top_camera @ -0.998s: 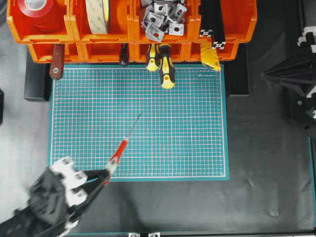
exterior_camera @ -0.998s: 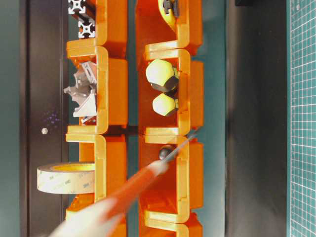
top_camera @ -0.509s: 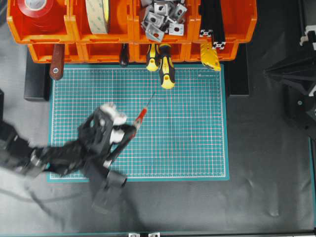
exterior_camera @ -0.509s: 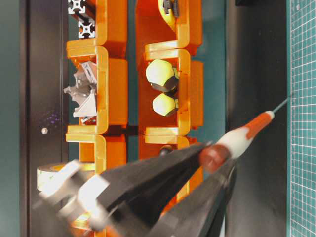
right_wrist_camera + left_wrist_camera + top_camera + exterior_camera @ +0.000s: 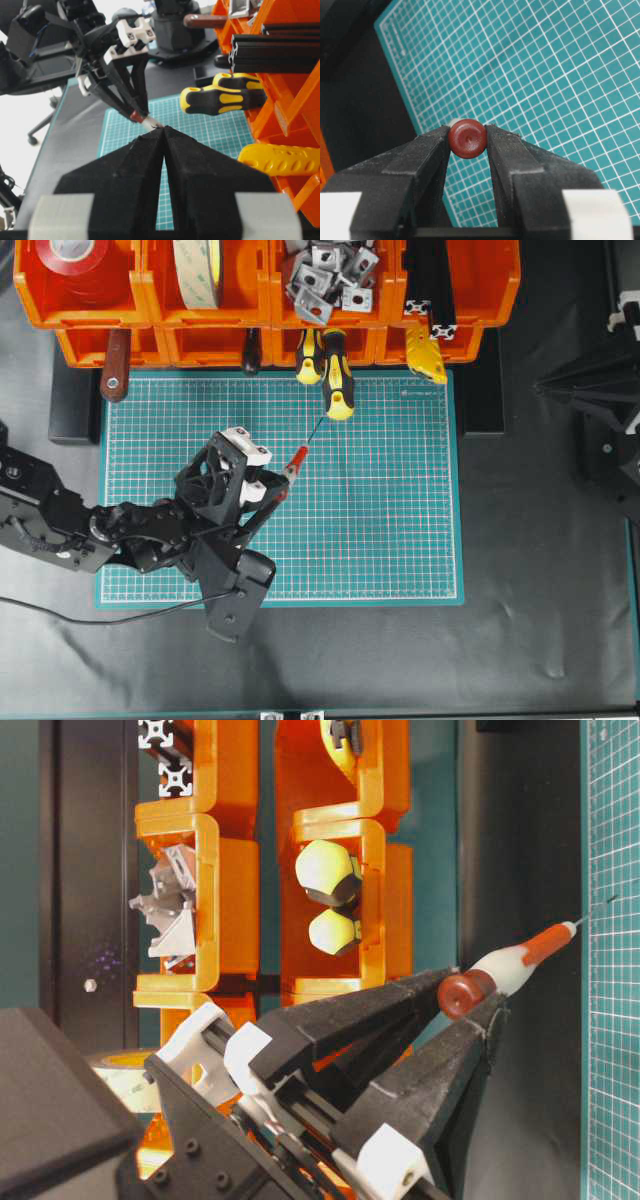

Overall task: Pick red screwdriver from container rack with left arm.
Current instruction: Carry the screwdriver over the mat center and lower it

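Note:
The red screwdriver (image 5: 297,457) hangs over the green mat, its thin shaft pointing up-right toward the container rack (image 5: 260,302). My left gripper (image 5: 279,486) is shut on its handle end. The dark red cap (image 5: 467,138) is pinched between both black fingers. From table level the cap (image 5: 467,994), the white band and the red section stick out past the fingertips. My right gripper (image 5: 164,129) is shut with nothing in it and hangs off the mat's right side (image 5: 540,390). From there it looks toward the held screwdriver (image 5: 142,119).
Orange bins hold red tape (image 5: 75,260), a tape roll (image 5: 200,270), metal brackets (image 5: 325,275) and black extrusions (image 5: 435,280). Yellow-and-black screwdrivers (image 5: 337,380), a brown handle (image 5: 115,365) and a yellow tool (image 5: 425,352) stick out of the lower row. The green mat (image 5: 390,530) lies below.
My left arm swung from the mat's lower-left corner up and right to the mat's middle, carrying the screwdriver. Its tip now lies close to the yellow handles. The right arm stayed put.

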Controlling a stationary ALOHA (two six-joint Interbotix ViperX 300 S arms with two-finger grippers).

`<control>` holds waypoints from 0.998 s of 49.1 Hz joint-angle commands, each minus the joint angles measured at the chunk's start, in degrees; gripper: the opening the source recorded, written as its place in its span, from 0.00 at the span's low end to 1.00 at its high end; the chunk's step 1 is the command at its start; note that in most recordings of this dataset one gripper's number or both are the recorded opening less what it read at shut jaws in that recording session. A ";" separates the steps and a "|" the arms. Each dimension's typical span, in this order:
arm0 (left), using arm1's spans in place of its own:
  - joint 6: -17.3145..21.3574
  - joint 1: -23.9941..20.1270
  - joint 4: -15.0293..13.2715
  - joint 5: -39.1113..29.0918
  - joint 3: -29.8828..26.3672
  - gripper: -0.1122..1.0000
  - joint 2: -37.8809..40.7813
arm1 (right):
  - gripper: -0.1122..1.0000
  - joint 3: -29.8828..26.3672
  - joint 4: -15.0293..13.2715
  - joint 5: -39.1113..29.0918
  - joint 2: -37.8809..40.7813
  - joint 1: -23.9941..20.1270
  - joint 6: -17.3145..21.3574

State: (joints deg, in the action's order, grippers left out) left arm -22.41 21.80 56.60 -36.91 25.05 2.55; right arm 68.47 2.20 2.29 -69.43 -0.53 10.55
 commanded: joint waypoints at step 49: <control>-16.26 1.14 0.18 7.91 2.55 0.86 -1.14 | 0.10 -2.02 0.00 -1.49 0.18 0.44 0.00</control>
State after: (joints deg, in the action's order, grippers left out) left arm -36.91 22.32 56.60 -29.36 27.95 3.34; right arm 68.38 2.20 1.41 -69.61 -0.18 10.55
